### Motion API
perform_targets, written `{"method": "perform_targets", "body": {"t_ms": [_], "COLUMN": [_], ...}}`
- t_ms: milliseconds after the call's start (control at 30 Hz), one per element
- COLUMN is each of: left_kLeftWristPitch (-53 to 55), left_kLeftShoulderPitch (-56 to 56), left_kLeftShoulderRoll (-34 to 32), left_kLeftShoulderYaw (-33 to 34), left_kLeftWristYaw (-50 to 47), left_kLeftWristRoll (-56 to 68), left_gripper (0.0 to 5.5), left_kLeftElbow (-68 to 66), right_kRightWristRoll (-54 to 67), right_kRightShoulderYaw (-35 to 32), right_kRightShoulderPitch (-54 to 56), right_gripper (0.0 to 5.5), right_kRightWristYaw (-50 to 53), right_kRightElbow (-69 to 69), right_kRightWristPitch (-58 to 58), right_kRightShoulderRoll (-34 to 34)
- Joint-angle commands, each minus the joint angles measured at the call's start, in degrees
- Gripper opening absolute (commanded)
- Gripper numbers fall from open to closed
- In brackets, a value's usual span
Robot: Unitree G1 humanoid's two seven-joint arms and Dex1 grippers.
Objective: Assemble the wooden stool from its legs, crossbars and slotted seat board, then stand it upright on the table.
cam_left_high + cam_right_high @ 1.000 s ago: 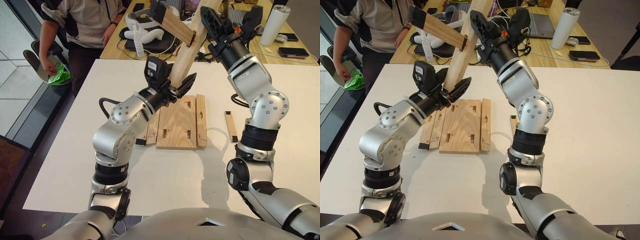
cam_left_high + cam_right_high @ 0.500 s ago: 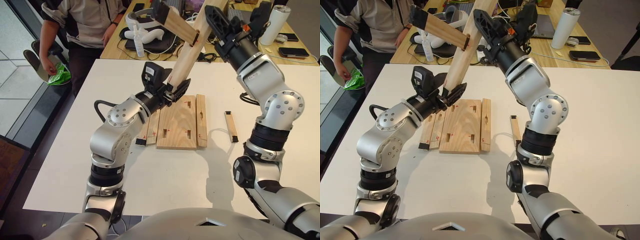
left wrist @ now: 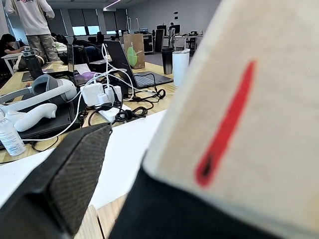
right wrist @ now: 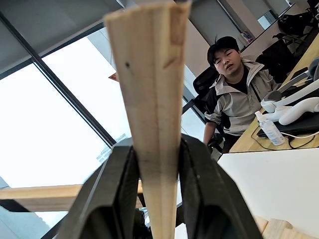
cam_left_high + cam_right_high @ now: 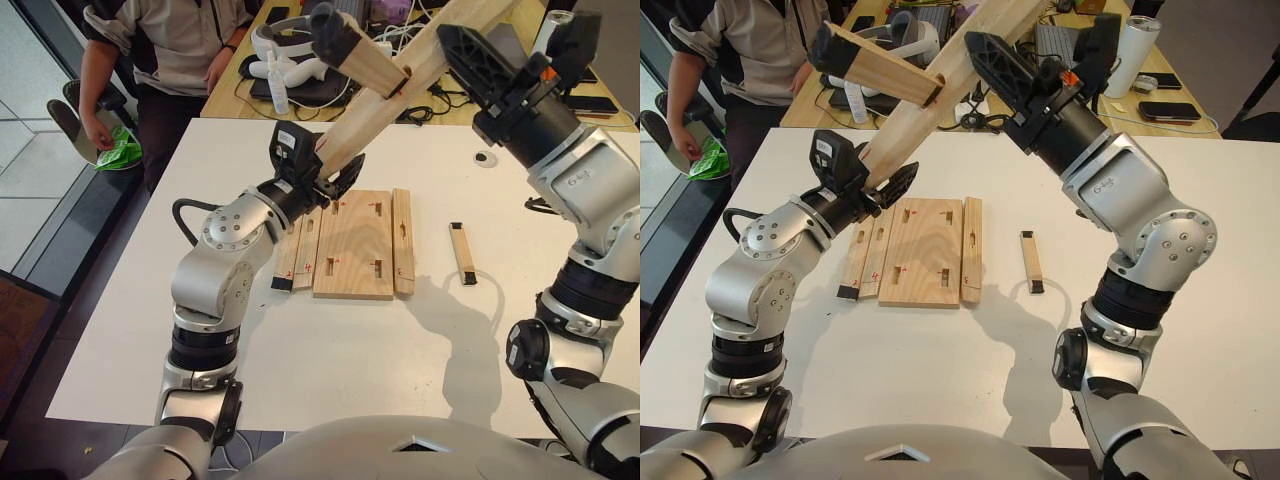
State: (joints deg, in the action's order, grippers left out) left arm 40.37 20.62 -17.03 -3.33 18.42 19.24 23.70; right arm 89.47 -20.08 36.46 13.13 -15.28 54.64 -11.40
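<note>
A long wooden leg point(image 5: 400, 85) slants up over the table, with a shorter wooden piece point(image 5: 355, 55) joined to it and sticking out to the left. My left gripper point(image 5: 325, 172) is shut on the leg's lower end, just above the seat board's far left corner. The left wrist view shows that end with its red mark point(image 3: 227, 129) beside a dark finger point(image 3: 55, 184). My right gripper point(image 5: 500, 35) is shut on the leg's upper part, and its fingers point(image 4: 112, 199) clamp the wood point(image 4: 149, 99). The slotted seat board point(image 5: 355, 245) lies flat mid-table. A loose crossbar point(image 5: 461, 253) lies to its right.
Two more wooden pieces point(image 5: 298, 240) lie along the seat board's left side. A cable's looped shadow point(image 5: 490, 290) and a small dark ring point(image 5: 486, 158) sit at the right. The desk point(image 5: 235, 95) behind carries cables, a bottle and a tumbler. A person stands at the back left.
The leg has tipped lower and further to the right. My right arm swung right with it, uncovering the near end of the loose crossbar in the right eye view. My left gripper shifted slightly left, still holding the lower end.
</note>
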Motion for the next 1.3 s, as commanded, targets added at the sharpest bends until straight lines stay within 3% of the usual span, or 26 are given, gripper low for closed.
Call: {"method": "perform_targets", "body": {"t_ms": [33, 167, 367, 467, 600, 733, 900, 1133, 1300], "left_kLeftWristPitch": [0.6, 1.9, 5.6, 7.2, 8.9, 12.5, 13.5, 11.8, 11.2], "left_kLeftShoulderPitch": [-0.4, -1.5, -7.5, -8.3, -7.7, -8.6, -7.7, -8.3, -9.1], "left_kLeftShoulderRoll": [0.0, -0.9, -4.2, -3.1, 0.8, 1.2, 2.3, 12.8, 15.1], "left_kLeftShoulderYaw": [-0.7, -0.8, 1.9, 4.9, 10.8, 11.0, 12.1, 11.8, 11.1], "left_kLeftWristYaw": [0.7, 1.7, 1.7, -0.8, -8.6, -12.7, -14.4, -19.6, -21.7], "left_kLeftWristRoll": [0.3, 0.9, 1.1, 1.3, 0.5, -1.7, -1.9, 0.7, -0.2], "left_gripper": [3.47, 3.47, 3.47, 3.47, 3.47, 3.47, 3.47, 3.47, 3.47], "left_kLeftElbow": [0.5, 1.8, 6.0, 7.0, 6.1, 6.2, 6.1, 10.9, 12.4], "right_kRightWristRoll": [-4.5, -9.8, -25.7, -21.5, -5.9, 0.0, -0.4, -4.1, -5.8], "right_kRightShoulderYaw": [0.9, 2.5, 4.4, 4.0, 2.9, 3.6, 6.1, 9.4, 11.2], "right_kRightShoulderPitch": [0.1, -1.1, -7.5, -14.3, -27.2, -33.0, -34.3, -33.0, -35.3], "right_gripper": [1.0, 1.0, 1.0, 1.0, 1.0, 1.0, 1.0, 1.0, 1.0], "right_kRightWristYaw": [6.4, 8.7, 8.6, 10.7, 17.3, 22.2, 23.9, 22.9, 20.6], "right_kRightElbow": [0.7, 0.3, -2.1, -8.7, -18.6, -22.2, -22.5, -19.7, -19.6], "right_kRightWristPitch": [-7.5, -11.1, -10.1, -5.3, -2.8, -5.4, -9.5, -14.8, -14.8], "right_kRightShoulderRoll": [3.2, 3.6, -5.2, -6.3, -7.3, -9.2, -8.6, -6.0, -6.9]}}
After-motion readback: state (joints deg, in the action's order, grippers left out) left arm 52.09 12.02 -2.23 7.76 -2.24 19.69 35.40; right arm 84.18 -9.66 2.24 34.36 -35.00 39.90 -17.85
